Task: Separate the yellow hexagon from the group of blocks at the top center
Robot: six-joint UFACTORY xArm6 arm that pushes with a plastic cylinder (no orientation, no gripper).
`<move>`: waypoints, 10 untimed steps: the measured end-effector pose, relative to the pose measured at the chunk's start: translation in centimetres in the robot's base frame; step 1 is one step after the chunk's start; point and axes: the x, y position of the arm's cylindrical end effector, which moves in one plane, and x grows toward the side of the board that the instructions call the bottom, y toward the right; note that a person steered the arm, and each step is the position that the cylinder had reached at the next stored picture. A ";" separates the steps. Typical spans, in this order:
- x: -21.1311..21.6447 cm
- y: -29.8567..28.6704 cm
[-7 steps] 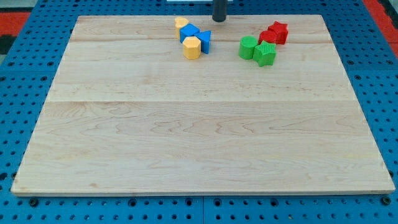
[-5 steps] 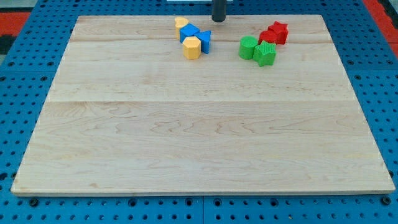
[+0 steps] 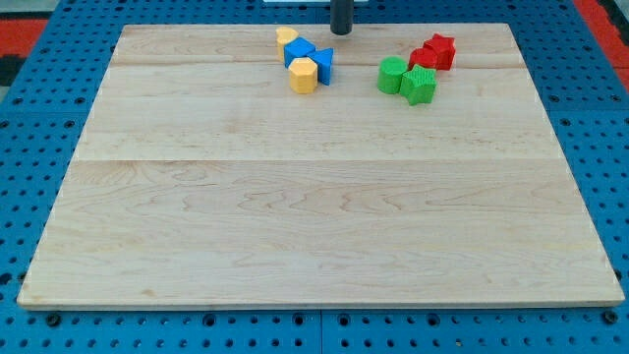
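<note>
Not yet separated: yellow hexagon [image 3: 304, 75] sat touching blue blocks [image 3: 308, 56] at top centre. My tip [image 3: 341, 32] stood just above-right, apart. No fingers on rod. All pushing left.

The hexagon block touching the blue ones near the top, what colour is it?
Yellow. The hexagon shows clearly in the camera view, just below the blue blocks.

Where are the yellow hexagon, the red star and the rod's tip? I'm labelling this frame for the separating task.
yellow hexagon [image 3: 304, 75]: camera view, on its front face.
red star [image 3: 440, 50]: camera view, on its top face.
my tip [image 3: 341, 32]: camera view, at the rod's lower end, up and right of the blue blocks.
</note>
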 end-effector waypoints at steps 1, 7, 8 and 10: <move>0.0 1.1; 8.6 3.2; 9.6 3.2; 9.7 0.6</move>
